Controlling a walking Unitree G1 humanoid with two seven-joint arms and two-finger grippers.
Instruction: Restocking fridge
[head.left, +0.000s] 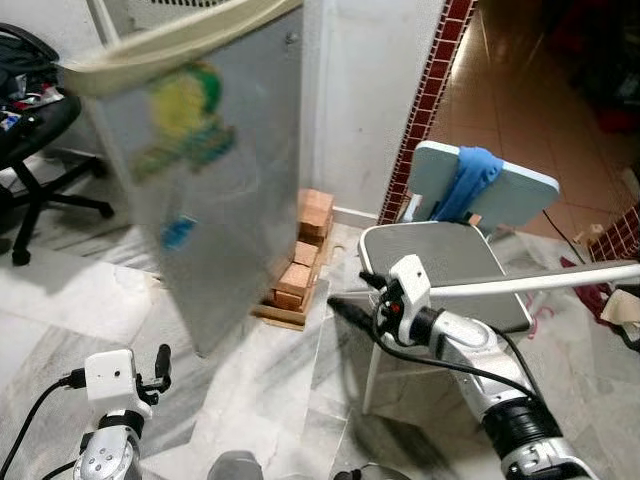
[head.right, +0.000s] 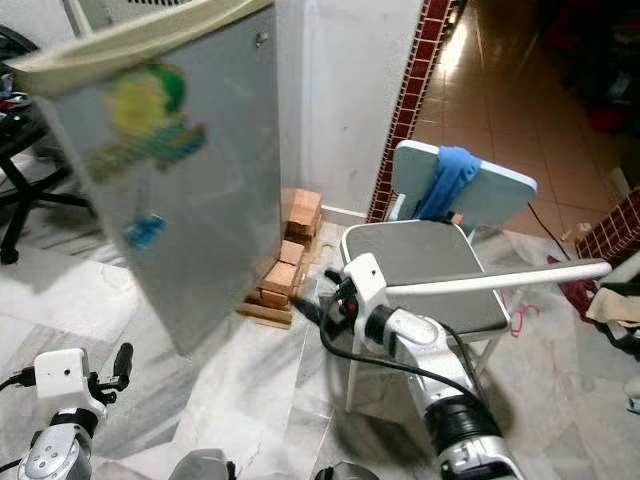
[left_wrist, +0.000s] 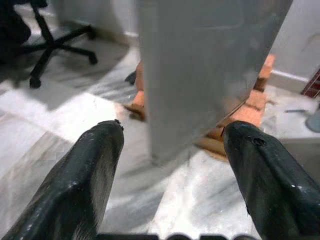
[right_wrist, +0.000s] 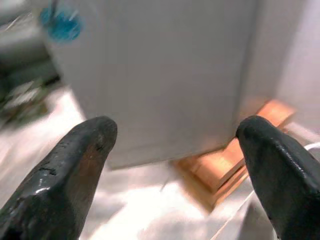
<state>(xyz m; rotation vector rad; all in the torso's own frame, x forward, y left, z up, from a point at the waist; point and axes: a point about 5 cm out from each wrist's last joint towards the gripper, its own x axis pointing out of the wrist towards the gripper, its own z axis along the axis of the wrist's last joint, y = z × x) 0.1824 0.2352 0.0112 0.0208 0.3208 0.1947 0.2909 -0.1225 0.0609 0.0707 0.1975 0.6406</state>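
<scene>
At the middle left, fridge door (head.left: 215, 190): a grey door with blurred yellow, green and blue stickers (head.left: 180, 110) is standing swung out over the marble floor (head.left: 270, 380), its cream top edge tilting across the view.
Under the fridge: a stack of bricks (head.left: 305, 255) on a wooden board is sitting just behind the door's lower edge, beside the white wall.
Right hand (right_wrist: 175, 165): it is reaching toward the door from the right, fingers spread wide and holding nothing.
Left hand (left_wrist: 172, 170): it is hovering low on the left, fingers also parted and empty, pointing at the door's bottom corner.
Right of the door: a grey-seated chair (head.left: 450, 260) is carrying a blue cloth (head.left: 470, 180) over its backrest.
Far left: a black office chair (head.left: 40, 160) is standing well apart.
</scene>
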